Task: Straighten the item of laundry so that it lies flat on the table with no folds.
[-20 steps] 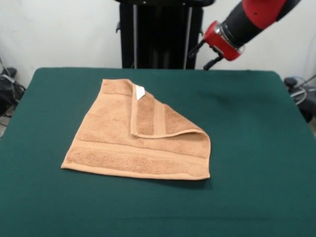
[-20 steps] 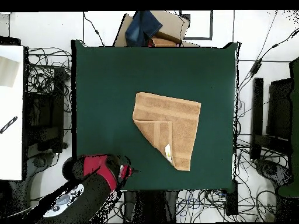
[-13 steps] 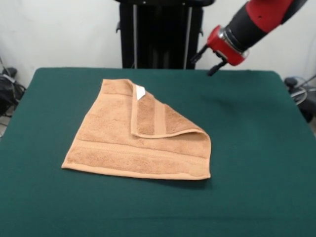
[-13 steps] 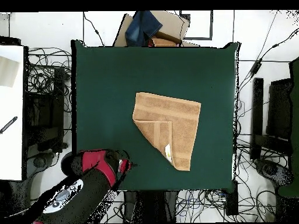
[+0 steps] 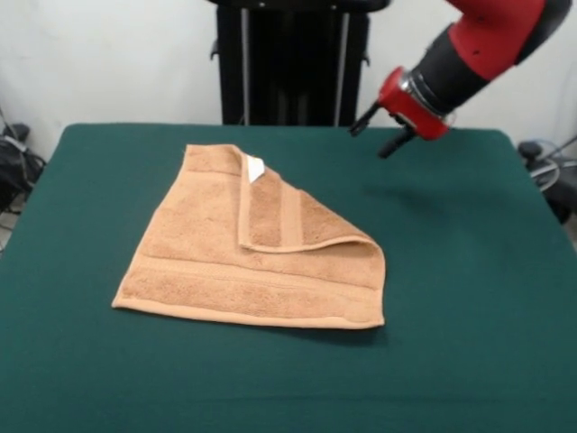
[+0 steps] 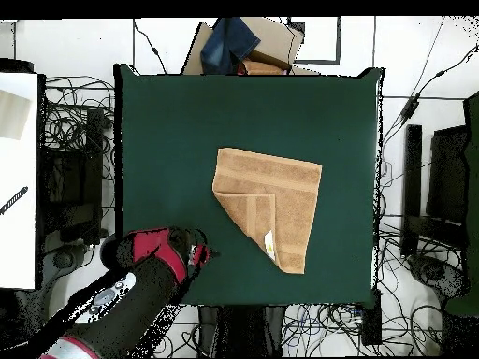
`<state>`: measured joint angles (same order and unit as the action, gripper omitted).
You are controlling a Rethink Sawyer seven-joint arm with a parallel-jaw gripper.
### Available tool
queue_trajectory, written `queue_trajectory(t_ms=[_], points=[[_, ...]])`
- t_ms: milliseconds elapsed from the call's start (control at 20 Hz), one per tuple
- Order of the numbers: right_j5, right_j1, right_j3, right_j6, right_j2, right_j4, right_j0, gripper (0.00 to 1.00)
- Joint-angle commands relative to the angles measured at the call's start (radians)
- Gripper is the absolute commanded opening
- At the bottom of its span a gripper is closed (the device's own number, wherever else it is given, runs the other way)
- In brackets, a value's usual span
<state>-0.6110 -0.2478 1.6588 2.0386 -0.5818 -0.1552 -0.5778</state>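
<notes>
The item of laundry, a tan terry towel [image 5: 216, 262], lies left of centre on the green table [image 5: 460, 289]. One corner is folded over onto it as a triangular flap [image 5: 284, 216], with a small white tag [image 5: 256, 168] at the flap's far tip. My gripper [image 5: 374, 137] hangs open and empty above the table's far edge, to the right of the towel and well apart from it. In the overhead view the towel [image 6: 285, 192] sits right of the table's [image 6: 168, 140] middle, the tag [image 6: 269, 245] is near its lower edge, and the gripper [image 6: 208, 254] is to its lower left.
Tangled cables [image 6: 70, 131] surround the table on the floor. A cardboard box with blue cloth [image 6: 239, 45] stands past the top edge in the overhead view. A white surface [image 6: 19, 178] lies at the left.
The arm has swung lower and in over the table's edge, bringing the gripper a little closer to the towel. The towel has not moved.
</notes>
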Motion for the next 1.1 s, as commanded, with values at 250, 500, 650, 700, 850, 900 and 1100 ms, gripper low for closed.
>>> queue_trajectory(t_ms=[250,500,650,700,850,900,1100], points=[[0.018,0.06,-0.114,0.096,0.178,-0.003,0.048,1.0],[-0.036,0.05,-0.115,0.089,0.181,0.004,0.052,1.0],[-0.052,0.045,-0.121,0.076,0.186,0.008,0.059,1.0],[-0.059,0.044,-0.124,0.073,0.186,0.009,0.061,1.0],[-0.082,0.043,-0.13,0.071,0.188,0.009,0.064,1.0],[-0.089,0.042,-0.129,0.071,0.188,0.009,0.065,1.0],[-0.112,0.036,-0.134,0.061,0.189,0.013,0.073,1.0]])
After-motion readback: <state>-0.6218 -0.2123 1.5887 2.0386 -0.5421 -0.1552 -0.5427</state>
